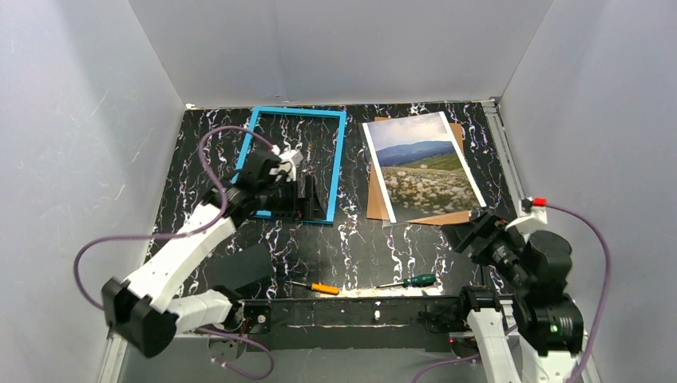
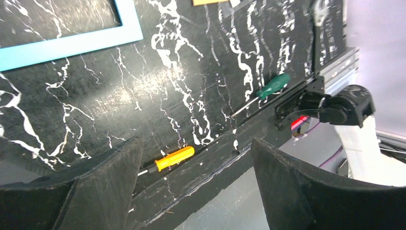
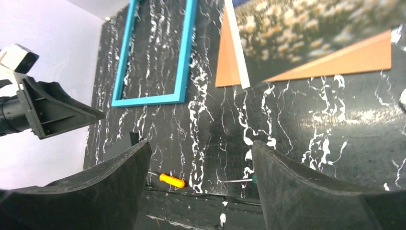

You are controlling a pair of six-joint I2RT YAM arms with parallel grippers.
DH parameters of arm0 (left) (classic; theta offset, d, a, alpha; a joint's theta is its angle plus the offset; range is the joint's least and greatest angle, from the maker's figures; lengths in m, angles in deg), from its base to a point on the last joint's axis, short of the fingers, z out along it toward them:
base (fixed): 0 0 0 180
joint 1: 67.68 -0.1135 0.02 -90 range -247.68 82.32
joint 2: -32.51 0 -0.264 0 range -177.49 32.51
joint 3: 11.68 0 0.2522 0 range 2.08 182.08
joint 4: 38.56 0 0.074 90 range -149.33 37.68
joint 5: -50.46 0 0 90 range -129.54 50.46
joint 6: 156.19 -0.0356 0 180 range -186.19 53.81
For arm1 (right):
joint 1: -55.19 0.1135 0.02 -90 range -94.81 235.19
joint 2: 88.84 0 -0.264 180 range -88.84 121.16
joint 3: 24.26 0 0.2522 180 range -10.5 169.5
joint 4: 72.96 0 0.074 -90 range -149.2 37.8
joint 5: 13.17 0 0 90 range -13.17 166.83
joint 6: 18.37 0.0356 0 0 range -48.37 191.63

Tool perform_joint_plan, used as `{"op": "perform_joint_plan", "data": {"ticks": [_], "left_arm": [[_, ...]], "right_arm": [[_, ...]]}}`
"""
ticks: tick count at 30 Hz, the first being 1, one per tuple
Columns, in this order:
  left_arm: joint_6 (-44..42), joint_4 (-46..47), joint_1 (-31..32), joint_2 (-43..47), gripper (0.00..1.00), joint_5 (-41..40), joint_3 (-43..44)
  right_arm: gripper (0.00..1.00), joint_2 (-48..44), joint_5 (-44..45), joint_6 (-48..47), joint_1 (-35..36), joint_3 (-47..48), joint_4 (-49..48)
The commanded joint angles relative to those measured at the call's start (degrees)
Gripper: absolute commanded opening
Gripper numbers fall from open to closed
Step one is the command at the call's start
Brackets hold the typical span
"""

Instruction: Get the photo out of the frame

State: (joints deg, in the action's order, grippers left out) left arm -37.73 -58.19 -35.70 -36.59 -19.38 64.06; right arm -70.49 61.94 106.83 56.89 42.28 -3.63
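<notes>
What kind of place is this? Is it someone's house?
Probably a robot test booth, not a house: plain white walls box in a black marbled table, with a left arm and right arm mounted at its near edge.

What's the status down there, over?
Left tool, right tool open, empty. Photo out of frame, on board. Screwdrivers lie well clear.

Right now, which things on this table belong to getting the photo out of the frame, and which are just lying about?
Belong to the job: photo, frame, brown backing board under the photo.
Lying about: orange-handled screwdriver, green-handled screwdriver.
</notes>
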Motion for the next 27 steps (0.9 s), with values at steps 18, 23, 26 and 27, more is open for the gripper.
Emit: {"op": "perform_joint_plan", "data": {"ticks": [18, 23, 26, 27], "left_arm": [[-4.8, -6.1, 0.2, 33.2, 0.98, -24.8, 7.3], [-6.6, -7.3, 0.2, 33.5, 0.98, -25.5, 8.4], [-7.2, -7.8, 0.2, 33.6, 0.98, -25.5, 8.5], [-7.3, -8.0, 0.2, 33.6, 0.98, -25.6, 8.5]], "right_arm": [[0.87, -5.9, 17.7, -5.2, 0.3, 33.1, 14.2], [0.88, -5.3, 17.6, -4.4, 0.3, 32.7, 15.1], [0.88, -4.6, 15.9, -4.8, 0.3, 30.8, 15.5], [0.88, -4.3, 16.1, -4.8, 0.3, 31.0, 16.2]]}}
